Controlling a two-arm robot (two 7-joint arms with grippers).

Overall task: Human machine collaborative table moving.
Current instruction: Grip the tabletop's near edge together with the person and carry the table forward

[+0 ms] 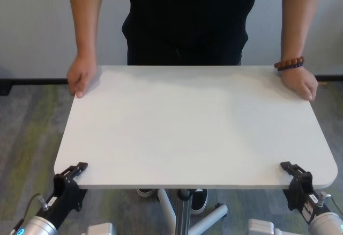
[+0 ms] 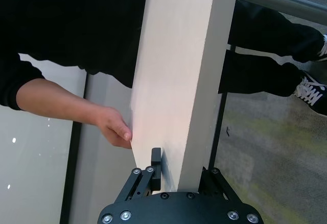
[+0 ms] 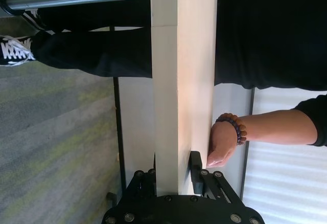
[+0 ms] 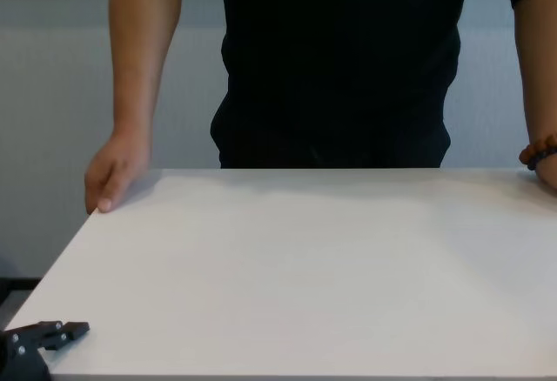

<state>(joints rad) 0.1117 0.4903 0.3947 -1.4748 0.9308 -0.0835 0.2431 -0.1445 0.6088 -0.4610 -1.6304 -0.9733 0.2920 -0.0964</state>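
- The table (image 1: pixel 193 127), a white top with rounded corners, fills the middle of the head view, between the robot at its near edge and a person (image 1: pixel 187 20) in a black shirt at its far edge.
- Only the head view shows both near corners together: the left gripper (image 1: pixel 75 171) sits on the near left corner, the right gripper (image 1: pixel 293 170) on the near right corner.
- The head view and both wrist views show the grey post (image 1: pixel 184 211) under the top.
- The chest view shows just the tip of the left gripper (image 4: pixel 52 333) at the near left corner; the right gripper falls outside it.
- The left wrist view shows the left gripper's jaws closed down on the thin edge of the table (image 2: pixel 176 81), one finger (image 2: pixel 156 165) lying flat against the top face.
- The right wrist view shows the same on the other side: jaws clamped on the table edge (image 3: pixel 179 81), one finger (image 3: pixel 196 170) pressed to the top face.
- The person's hand (image 1: pixel 81 76) on the robot's left rests on the far left corner; the hand (image 1: pixel 300 82) wearing a bead bracelet (image 1: pixel 289 63) rests on the far right corner.
- The person's head is cut off in every view; the lower fingers of both grippers are hidden under the top in the head view.
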